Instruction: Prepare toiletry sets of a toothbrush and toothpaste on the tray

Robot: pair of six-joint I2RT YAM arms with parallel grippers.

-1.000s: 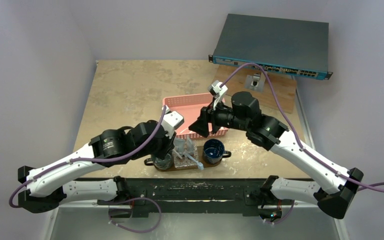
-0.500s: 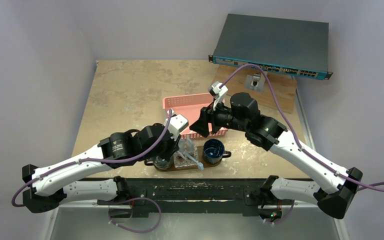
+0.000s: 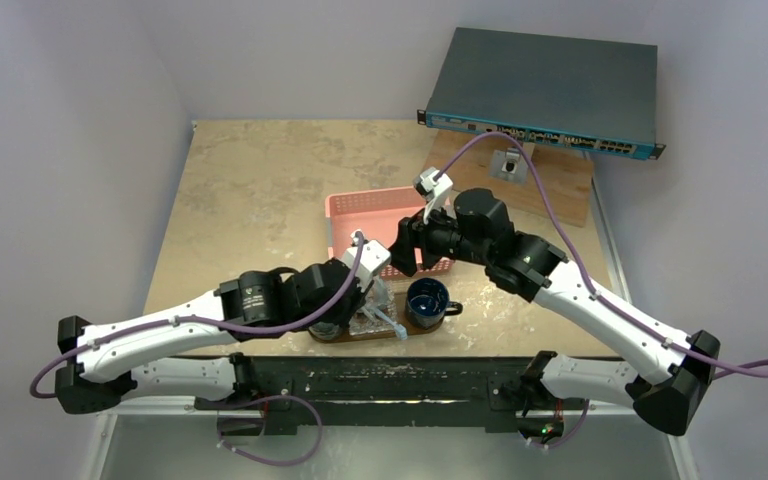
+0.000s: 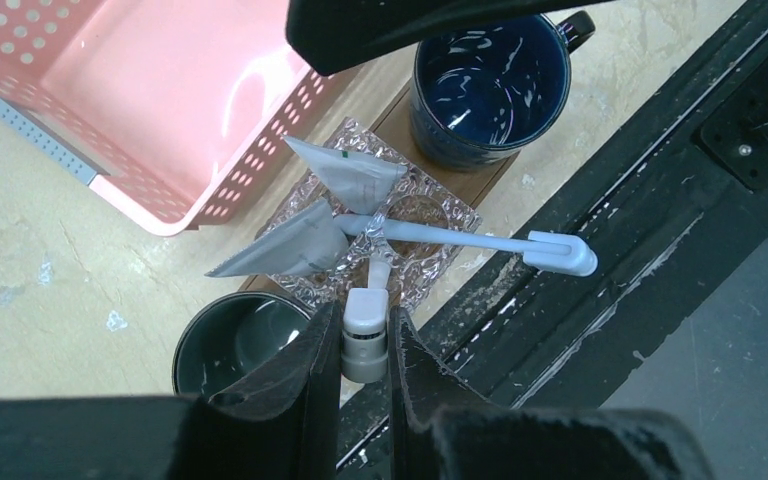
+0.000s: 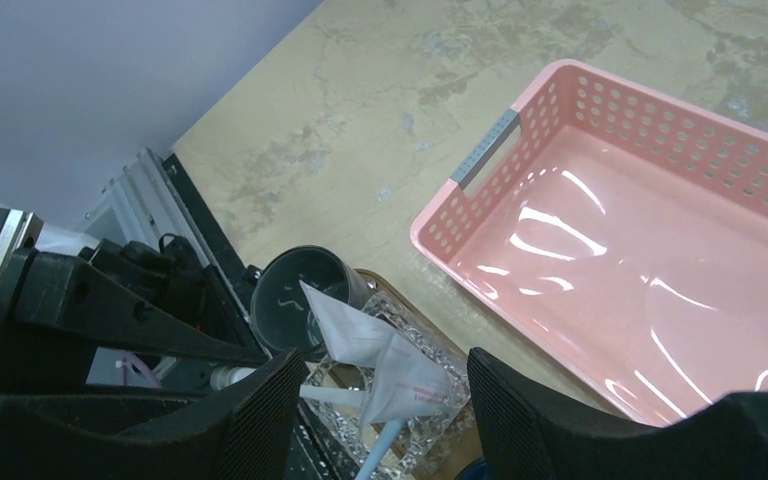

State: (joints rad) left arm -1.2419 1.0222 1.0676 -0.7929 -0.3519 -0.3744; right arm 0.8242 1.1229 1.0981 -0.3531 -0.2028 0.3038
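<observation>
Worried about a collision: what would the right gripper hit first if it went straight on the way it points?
Likely the toothpaste tubes sticking out of the glass; depth is uncertain.

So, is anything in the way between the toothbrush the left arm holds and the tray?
Yes. Under the left end effector, shut on a white toothbrush, a clear glass stands on the tray, already crowded by two tubes and a toothbrush. The dark cup beside it looks free.
</observation>
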